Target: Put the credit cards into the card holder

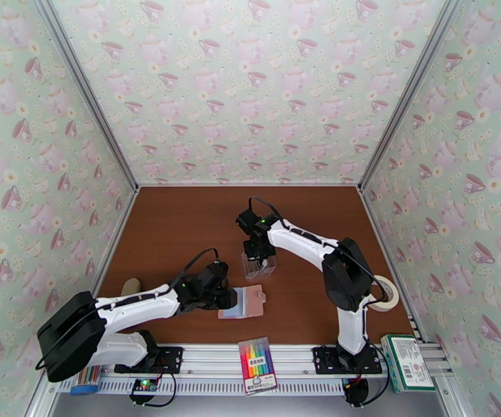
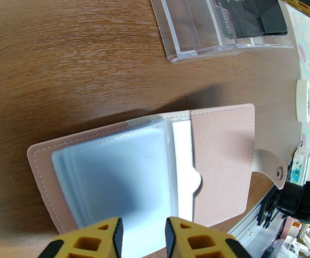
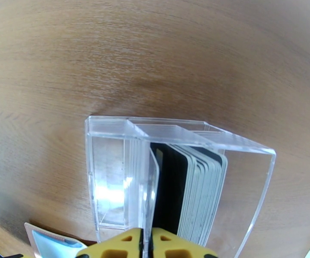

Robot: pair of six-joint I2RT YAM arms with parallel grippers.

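One card holder [image 2: 223, 160] open, left gripper [image 2: 144, 231] parted over its edge, one clear box [image 3: 112, 168], credit cards [image 3: 172, 190] packed beyond counting, right gripper [image 3: 146, 244] near-closed among them, grip unclear

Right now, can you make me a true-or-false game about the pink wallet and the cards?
The card holder lies open on the table. True.
The credit cards stand in a clear box. True.
The right gripper is over the card holder. False: it is at the clear box.
The tape roll lies beside the left arm. False: it is beside the right arm.
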